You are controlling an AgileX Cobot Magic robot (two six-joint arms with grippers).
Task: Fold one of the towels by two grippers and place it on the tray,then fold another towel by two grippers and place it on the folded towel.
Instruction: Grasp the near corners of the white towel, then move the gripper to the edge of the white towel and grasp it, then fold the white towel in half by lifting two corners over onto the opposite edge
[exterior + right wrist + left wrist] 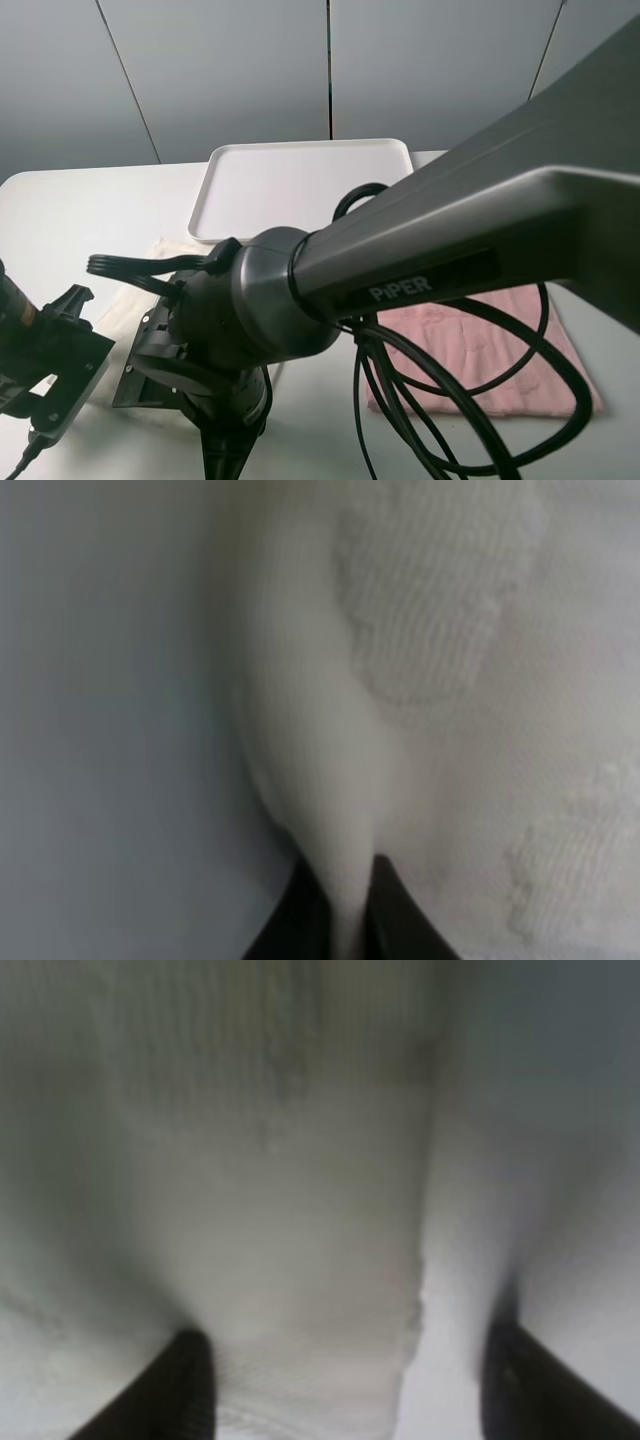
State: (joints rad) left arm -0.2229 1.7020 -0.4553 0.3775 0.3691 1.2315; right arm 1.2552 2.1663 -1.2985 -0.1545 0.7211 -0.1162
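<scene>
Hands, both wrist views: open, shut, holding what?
Left hand: open, fingers either side of the cream towel edge, nothing gripped.
Right hand: shut on a pinched fold of the cream towel.

white towel (118,305): lying mostly hidden behind the right arm (450,240)
pink towel (500,340): cables (375,380) are crossing and covering part of it
left fingers (185,1390): the 2 are showing blurred, cut off at the edge

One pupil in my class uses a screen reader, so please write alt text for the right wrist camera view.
Two dark jaws pinch a raised ridge of the cream towel between them. More of the towel's looped weave lies flat on one side of the ridge, and the bare grey table is on the other. The close-up is blurred.
</scene>
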